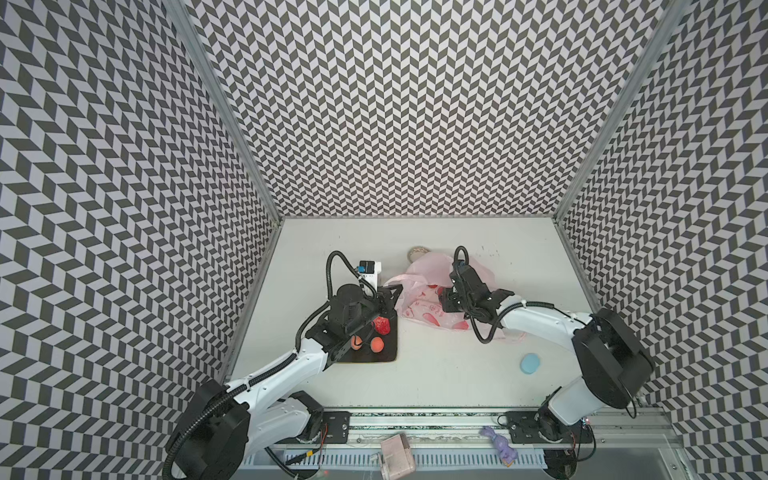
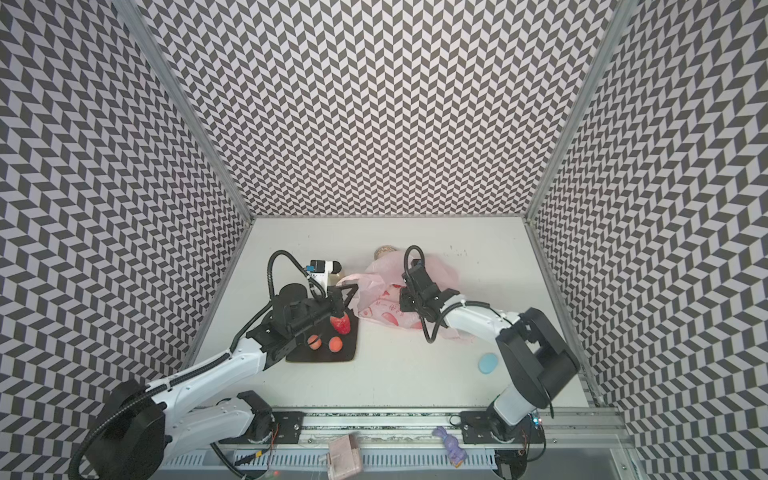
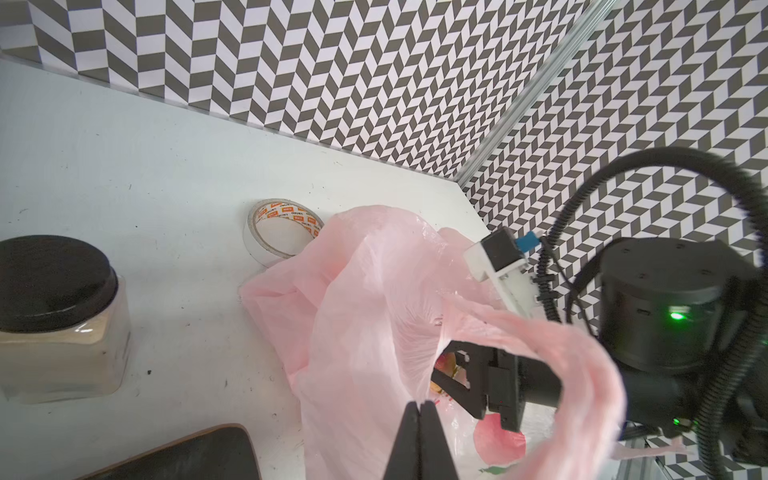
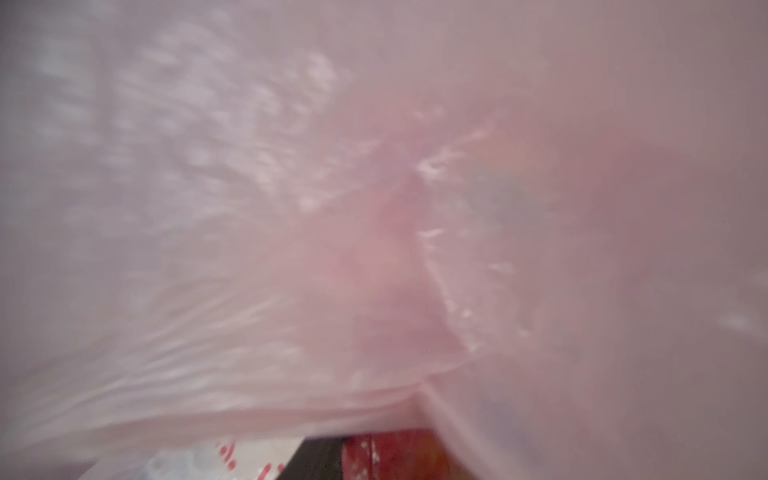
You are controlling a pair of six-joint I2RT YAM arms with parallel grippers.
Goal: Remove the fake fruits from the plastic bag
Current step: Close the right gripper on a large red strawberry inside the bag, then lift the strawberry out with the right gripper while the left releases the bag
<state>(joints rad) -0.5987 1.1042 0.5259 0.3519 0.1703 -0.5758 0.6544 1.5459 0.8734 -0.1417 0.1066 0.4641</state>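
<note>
While a strawberry [image 1: 382,325] and two peach balls [image 1: 376,345] lay on the tray [image 1: 388,356] left of centre, the left gripper [image 1: 394,287] pinched the plastic bag [image 1: 419,309]. The right gripper [image 3: 451,370] reached inside, its grip unreadable, and more fruit apparently waited there.

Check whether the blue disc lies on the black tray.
No, the blue disc lies on the bare table, far to the right of the black tray.

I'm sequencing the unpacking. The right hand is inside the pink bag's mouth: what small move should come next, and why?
Probably close the right hand on the red fruit that shows just before it in the right wrist view. The shut left hand holds the plastic bag open by its edge, and the black tray shows only one strawberry and two peach balls.
</note>
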